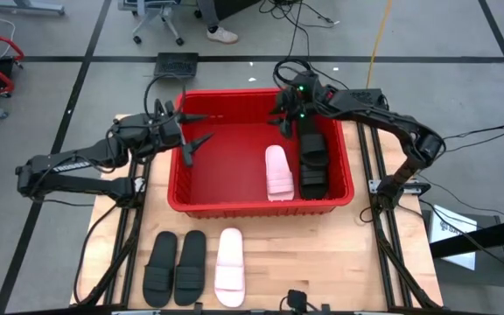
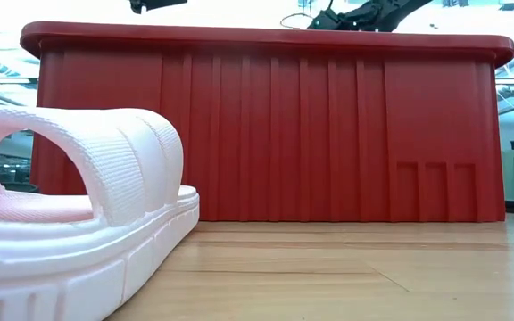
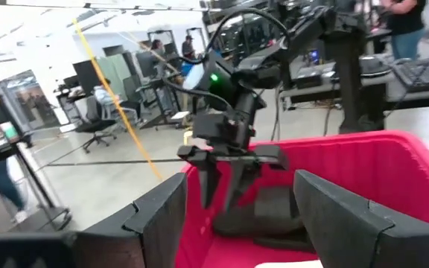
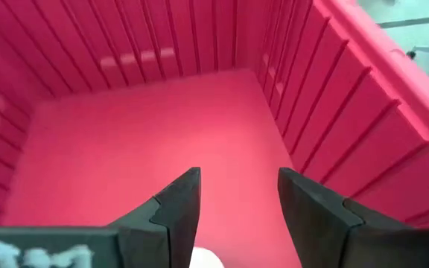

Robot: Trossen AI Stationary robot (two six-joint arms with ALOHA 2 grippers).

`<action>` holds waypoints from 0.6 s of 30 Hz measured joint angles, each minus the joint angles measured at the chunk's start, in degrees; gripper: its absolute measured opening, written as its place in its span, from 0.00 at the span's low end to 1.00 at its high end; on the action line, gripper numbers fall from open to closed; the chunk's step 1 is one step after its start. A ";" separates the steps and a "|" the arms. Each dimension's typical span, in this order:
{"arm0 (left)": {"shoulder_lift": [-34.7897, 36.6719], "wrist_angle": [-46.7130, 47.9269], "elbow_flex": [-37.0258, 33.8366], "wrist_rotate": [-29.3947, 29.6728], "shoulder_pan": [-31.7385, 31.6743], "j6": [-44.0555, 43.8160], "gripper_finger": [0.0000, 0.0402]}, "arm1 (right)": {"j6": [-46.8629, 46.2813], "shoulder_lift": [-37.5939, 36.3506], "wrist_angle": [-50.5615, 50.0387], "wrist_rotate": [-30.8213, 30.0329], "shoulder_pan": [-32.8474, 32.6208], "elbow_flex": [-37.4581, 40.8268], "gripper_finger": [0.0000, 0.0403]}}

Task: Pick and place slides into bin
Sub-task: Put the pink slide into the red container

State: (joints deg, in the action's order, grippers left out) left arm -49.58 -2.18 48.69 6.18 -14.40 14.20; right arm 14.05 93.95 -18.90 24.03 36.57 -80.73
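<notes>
The red bin stands mid-table. In it lie a pale pink slide and two black slides along its right wall, soles on the floor. Two black slides and a pale pink slide lie on the table in front of the bin; the pink one fills the low view's left. My left gripper is open and empty over the bin's far left part. My right gripper is open and empty over the bin's far part, just beyond the slides; the left wrist view shows it above a black slide.
The bin's tall walls and thick rim are below both grippers. The bin floor below my right gripper is bare, with the far wall close by. Bare wooden table lies to the front right. People and office gear show in the room beyond.
</notes>
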 joint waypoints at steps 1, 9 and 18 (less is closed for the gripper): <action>0.47 0.57 0.00 0.02 0.61 0.00 0.63 | -1.71 -0.42 0.64 0.02 -0.42 0.00 0.42; 3.67 3.21 0.01 0.02 8.31 1.17 0.63 | -6.64 -3.01 2.84 0.24 -6.30 0.00 0.42; 3.95 4.04 0.00 10.54 18.54 3.69 0.63 | -7.48 -2.93 7.76 3.06 -16.43 0.00 0.42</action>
State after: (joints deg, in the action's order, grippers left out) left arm -45.63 1.86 48.69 16.72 4.14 17.89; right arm 6.57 91.02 -11.14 27.09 20.14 -80.73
